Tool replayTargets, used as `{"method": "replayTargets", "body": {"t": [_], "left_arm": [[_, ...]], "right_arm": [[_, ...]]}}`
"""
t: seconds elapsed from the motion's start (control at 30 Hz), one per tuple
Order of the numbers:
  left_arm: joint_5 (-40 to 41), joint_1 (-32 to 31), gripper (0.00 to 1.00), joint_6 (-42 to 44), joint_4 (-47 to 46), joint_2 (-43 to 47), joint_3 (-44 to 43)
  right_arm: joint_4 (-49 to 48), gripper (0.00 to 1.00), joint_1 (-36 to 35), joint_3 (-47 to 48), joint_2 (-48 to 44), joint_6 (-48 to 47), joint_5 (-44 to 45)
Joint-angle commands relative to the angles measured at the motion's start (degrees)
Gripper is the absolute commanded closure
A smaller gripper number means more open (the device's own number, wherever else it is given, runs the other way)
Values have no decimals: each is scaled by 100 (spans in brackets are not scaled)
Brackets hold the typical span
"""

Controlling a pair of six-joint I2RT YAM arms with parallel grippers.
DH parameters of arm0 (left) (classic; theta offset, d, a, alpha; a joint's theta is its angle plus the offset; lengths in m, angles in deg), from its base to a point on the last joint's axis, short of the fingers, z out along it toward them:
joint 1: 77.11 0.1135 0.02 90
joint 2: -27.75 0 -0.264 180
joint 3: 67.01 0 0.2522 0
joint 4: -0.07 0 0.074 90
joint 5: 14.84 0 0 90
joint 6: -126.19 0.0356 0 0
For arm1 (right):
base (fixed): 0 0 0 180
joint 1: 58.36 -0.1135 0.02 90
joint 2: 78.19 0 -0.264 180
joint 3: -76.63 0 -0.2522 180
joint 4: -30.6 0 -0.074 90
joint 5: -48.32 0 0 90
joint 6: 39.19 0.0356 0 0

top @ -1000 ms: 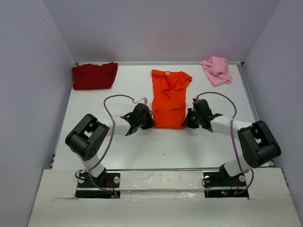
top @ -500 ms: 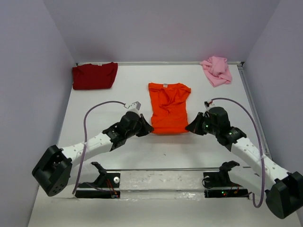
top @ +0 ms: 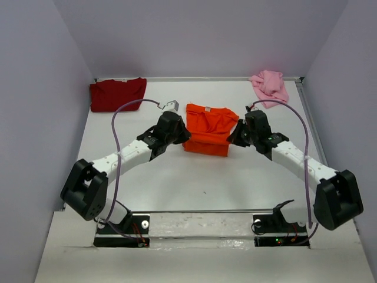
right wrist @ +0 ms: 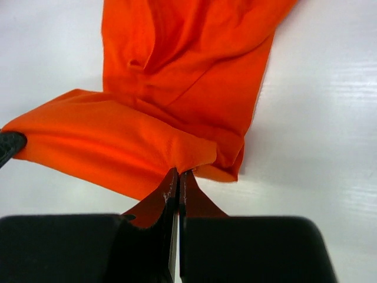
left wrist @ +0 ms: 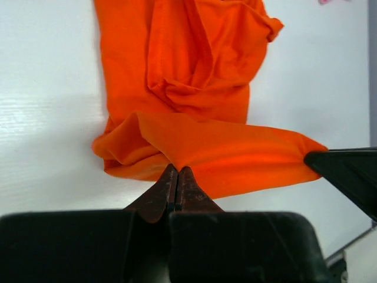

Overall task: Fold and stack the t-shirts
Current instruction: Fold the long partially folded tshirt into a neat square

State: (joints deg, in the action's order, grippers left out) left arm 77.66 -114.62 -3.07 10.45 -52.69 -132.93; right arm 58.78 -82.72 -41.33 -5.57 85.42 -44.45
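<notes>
The bright orange t-shirt [top: 207, 128] lies in the middle of the white table, its near hem lifted and doubled back over the body. My left gripper [top: 184, 137] is shut on the hem's left corner [left wrist: 177, 159]. My right gripper [top: 234, 137] is shut on the hem's right corner [right wrist: 185, 156]. Both wrist views show the raised orange fold stretched between the two grippers [left wrist: 178, 170] [right wrist: 178, 172]. The dark red t-shirt [top: 118, 94] lies folded at the back left. At the back right the pale pink t-shirt [top: 270, 86] sits crumpled.
Grey walls close the table [top: 200, 183] on the left, back and right. The arm bases [top: 126, 227] stand on the near edge.
Both grippers have carried the orange shirt's near hem away from me, toward the collar, so the shirt now looks somewhat shorter. They first pulled it slightly nearer.
</notes>
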Motion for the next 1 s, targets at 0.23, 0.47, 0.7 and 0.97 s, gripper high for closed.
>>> {"method": "replayTargets", "body": {"t": [0.23, 0.47, 0.7, 0.97], "left_arm": [[-189, 570, 100, 762, -93, -1657, -1558], [-224, 702, 100, 903, 30, -2378, -2447], [-584, 772, 100, 930, 329, -2835, -3500], [-769, 956, 100, 1009, 786, -3310, -4556]], "right_arm": [[-633, 100, 28, 1587, 1693, -402, 997], [-624, 100, 28, 2125, 2212, -429, 1164], [-572, 100, 28, 2502, 2292, -499, 1278], [-413, 100, 80, 2828, 2362, -613, 1665]]}}
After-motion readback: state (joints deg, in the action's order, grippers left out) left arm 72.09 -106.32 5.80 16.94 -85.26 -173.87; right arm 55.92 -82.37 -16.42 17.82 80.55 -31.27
